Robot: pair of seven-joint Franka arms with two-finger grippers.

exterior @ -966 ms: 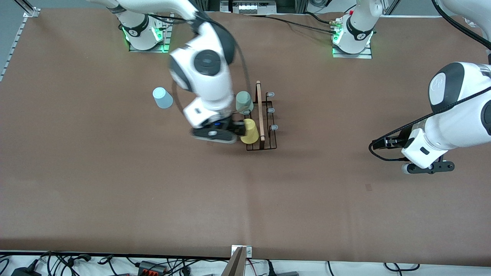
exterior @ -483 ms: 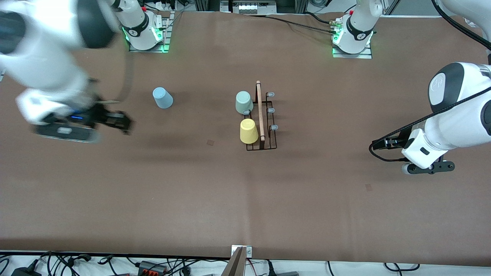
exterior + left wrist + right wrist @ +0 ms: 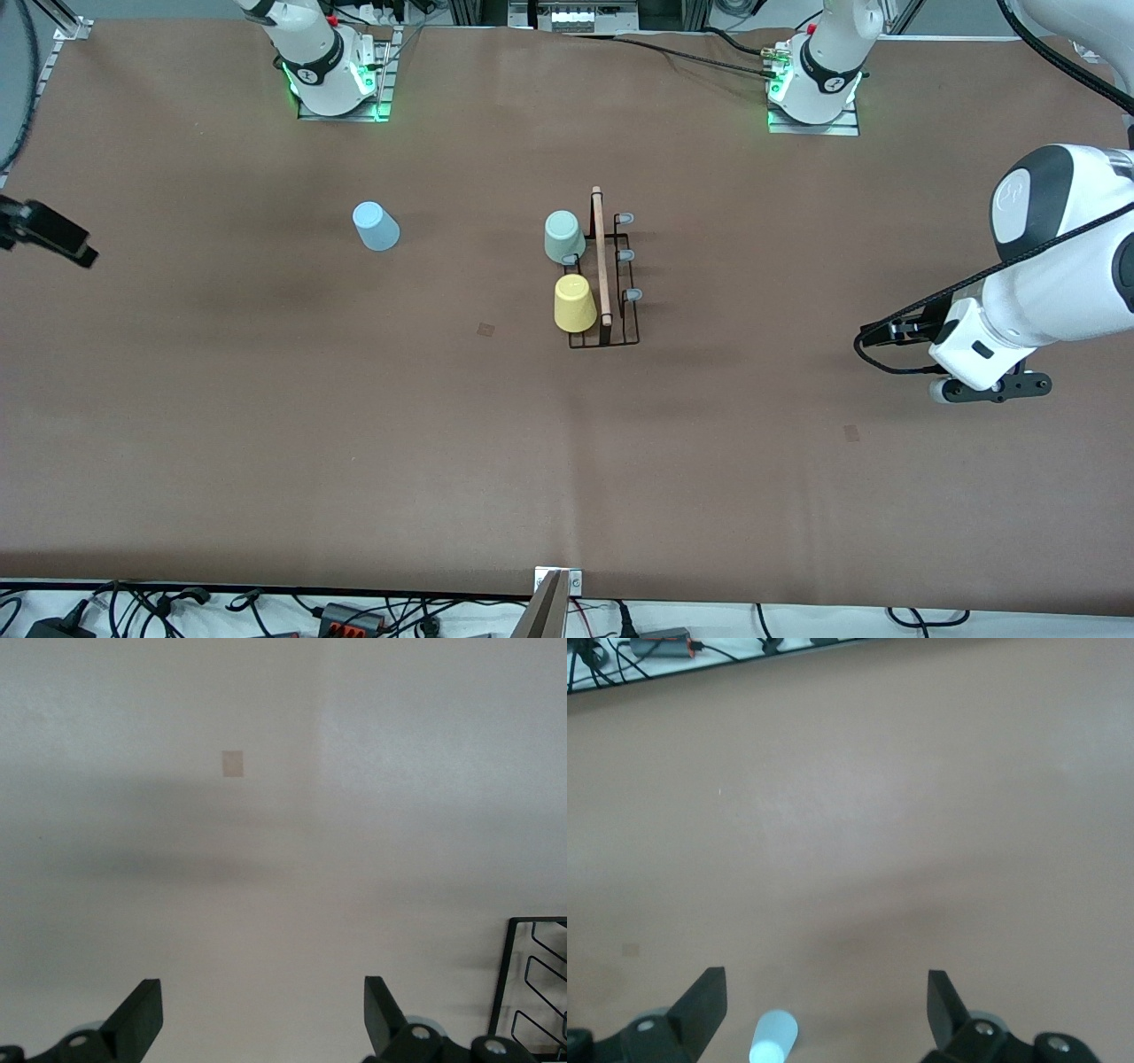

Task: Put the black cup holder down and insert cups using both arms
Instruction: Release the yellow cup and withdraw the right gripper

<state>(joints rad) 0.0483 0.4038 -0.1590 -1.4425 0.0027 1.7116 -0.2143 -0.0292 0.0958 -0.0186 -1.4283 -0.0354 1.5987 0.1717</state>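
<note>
Blue cup (image 3: 773, 1038) sits far below my spread, empty right jaws; left jaws, open too, wait beside the black cup holder (image 3: 534, 981).

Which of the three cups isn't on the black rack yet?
The light blue cup. It stands alone on the table toward the right arm's end, while the mint green cup and the yellow cup sit on the black cup holder.
</note>
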